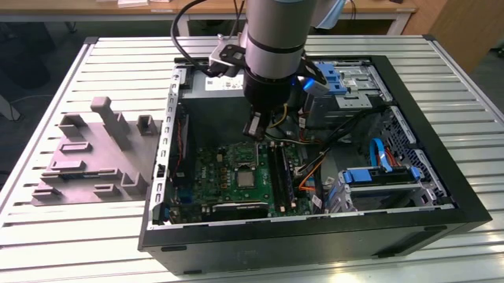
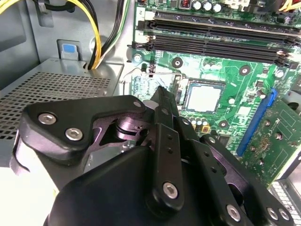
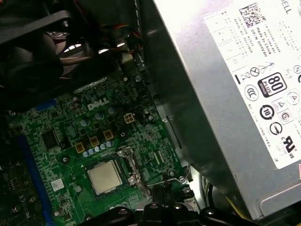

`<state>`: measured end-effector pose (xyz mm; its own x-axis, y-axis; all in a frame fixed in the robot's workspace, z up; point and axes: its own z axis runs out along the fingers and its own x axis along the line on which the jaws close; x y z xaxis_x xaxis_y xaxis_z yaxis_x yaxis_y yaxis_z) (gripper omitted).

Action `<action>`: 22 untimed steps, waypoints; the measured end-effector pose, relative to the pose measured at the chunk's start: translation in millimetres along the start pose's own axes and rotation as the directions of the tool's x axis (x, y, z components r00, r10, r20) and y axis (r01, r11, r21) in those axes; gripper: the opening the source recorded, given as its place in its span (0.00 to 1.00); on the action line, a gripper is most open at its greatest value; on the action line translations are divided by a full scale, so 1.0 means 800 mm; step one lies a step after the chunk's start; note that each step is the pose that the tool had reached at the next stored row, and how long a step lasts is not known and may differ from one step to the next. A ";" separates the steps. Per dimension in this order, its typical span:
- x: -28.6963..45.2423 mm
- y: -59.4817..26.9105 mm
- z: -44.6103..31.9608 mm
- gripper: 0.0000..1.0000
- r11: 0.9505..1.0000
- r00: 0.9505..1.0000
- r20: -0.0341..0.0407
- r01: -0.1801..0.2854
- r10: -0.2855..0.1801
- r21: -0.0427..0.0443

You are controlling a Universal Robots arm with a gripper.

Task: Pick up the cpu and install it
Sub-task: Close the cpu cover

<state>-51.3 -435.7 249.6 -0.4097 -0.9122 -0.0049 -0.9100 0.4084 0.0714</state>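
The cpu (image 2: 203,97) lies flat in its socket (image 2: 203,81) on the green motherboard (image 2: 235,61) inside the open computer case (image 1: 441,194), its pale metal top facing up; it shows in both wrist views (image 3: 104,176) and, as a small pale square, in the exterior view (image 1: 245,177). So the chip already sits where it belongs. The hand (image 1: 254,131) hangs above the board, beside the silver power supply (image 3: 225,94), with nothing between its fingers (image 2: 162,96); they are closed. In the exterior view the cpu lies below the hand and toward the case's near wall, close but apart. The chip is square, its edges parallel to the memory slots (image 2: 216,28). On the slatted tabletop (image 1: 87,236), the grey moulded tray (image 1: 94,153) sits outside the case, at the exterior view's left.
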 end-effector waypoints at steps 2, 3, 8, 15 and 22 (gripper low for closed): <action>0.0013 -0.001 0.0000 0.11 1.000 1.000 0.000 0.003 -0.003 0.000; 0.0017 -0.001 0.0000 0.11 1.000 1.000 0.000 0.004 -0.004 0.000; 0.0024 -0.001 -0.0001 0.11 1.000 1.000 0.000 0.005 -0.005 0.000; 0.0036 -0.002 -0.0001 0.11 1.000 1.000 -0.001 0.005 -0.005 0.000; 0.0062 -0.003 0.0000 0.11 1.000 1.000 -0.012 0.011 -0.011 0.005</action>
<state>-51.3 -441.2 249.4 -0.3989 -0.9170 0.0065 -0.9148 0.3985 0.0665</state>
